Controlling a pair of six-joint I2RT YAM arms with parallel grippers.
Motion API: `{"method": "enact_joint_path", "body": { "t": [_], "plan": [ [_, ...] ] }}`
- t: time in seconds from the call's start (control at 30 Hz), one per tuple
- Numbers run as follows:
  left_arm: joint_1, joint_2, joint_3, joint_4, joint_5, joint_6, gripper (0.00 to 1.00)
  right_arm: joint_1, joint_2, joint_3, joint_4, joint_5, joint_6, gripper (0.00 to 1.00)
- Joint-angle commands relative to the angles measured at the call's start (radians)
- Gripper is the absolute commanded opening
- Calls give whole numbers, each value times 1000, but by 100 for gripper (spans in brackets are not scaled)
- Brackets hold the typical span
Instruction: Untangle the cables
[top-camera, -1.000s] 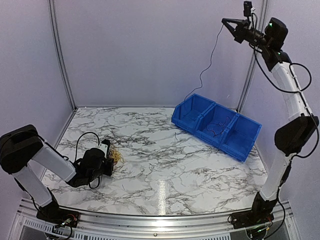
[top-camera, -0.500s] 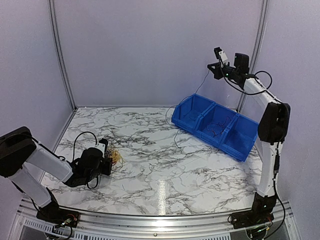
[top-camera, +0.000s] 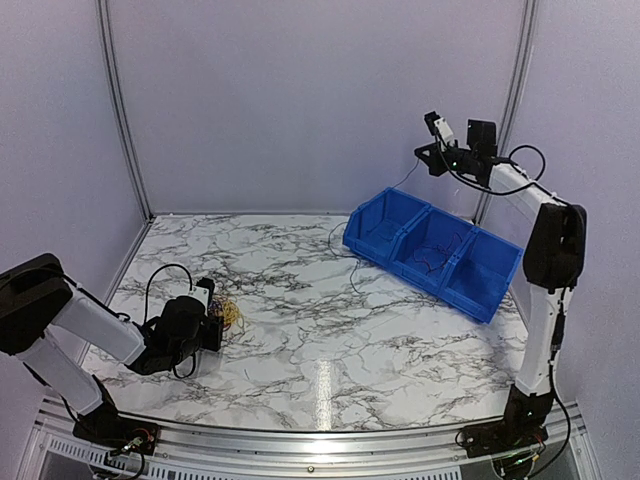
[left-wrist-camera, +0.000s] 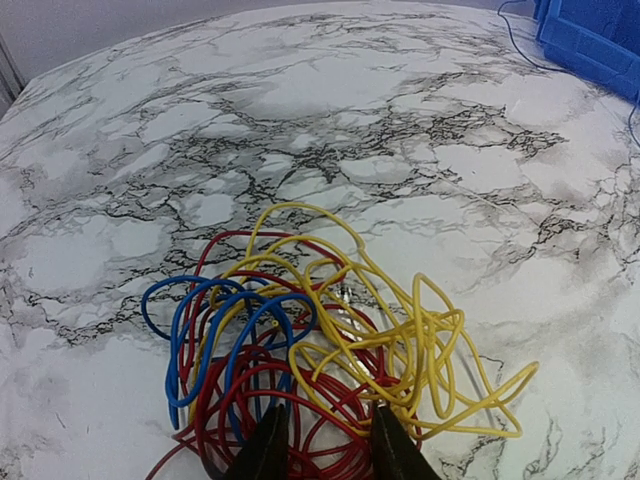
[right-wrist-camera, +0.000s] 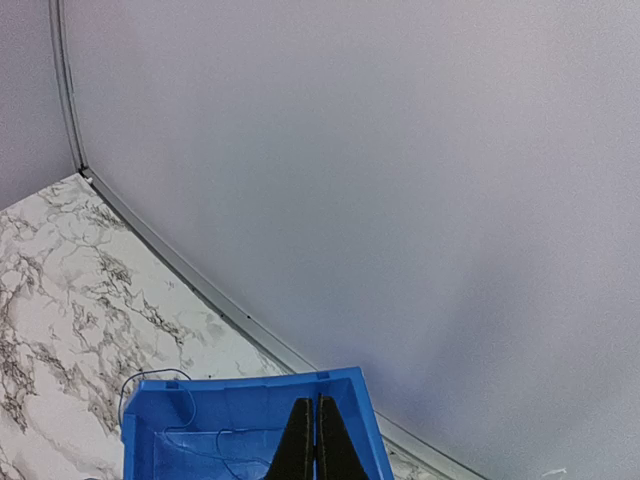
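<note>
Right gripper (top-camera: 424, 152), jaws pressed together, apparently pinching the freed blue cable (right-wrist-camera: 150, 372), is dropping toward the blue bin (top-camera: 432, 262). Left gripper (left-wrist-camera: 328, 452), narrow, is pinning the remaining tangle (left-wrist-camera: 330, 340).

The cables (left-wrist-camera: 320, 370) lie bunched on the tabletop (left-wrist-camera: 400, 120). Yellow loops sprawl over the top and right, blue loops sit at the left, and red coils lie underneath. One thin blue strand (top-camera: 352, 278) trails well apart to the right.
</note>
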Motion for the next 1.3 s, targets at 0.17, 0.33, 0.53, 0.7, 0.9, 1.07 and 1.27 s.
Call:
{"method": "enact_joint_path", "body": {
  "t": [0.17,0.33,0.53,0.7,0.9,1.07,1.27],
  "plan": [
    [4,-23,-21,-28,-21,-23,32,113,-171,124,3,-68,42,0],
    [4,-36,-33,-28,-24,-22,32,116,-181,147,2,-15,47,0],
    [4,-37,-30,-27,-24,-23,33,87,-186,103,2,39,21,0],
    [3,-28,-25,-28,-18,-23,34,39,-189,99,30,51,73,0],
    [2,-33,-28,-28,-18,-35,35,19,-132,98,36,109,48,0],
    [1,-37,-37,-28,-16,-41,35,30,-19,111,9,100,34,0],
    [-3,-63,-59,-28,-23,-49,36,60,117,148,-30,137,-13,0]
  ]
}}
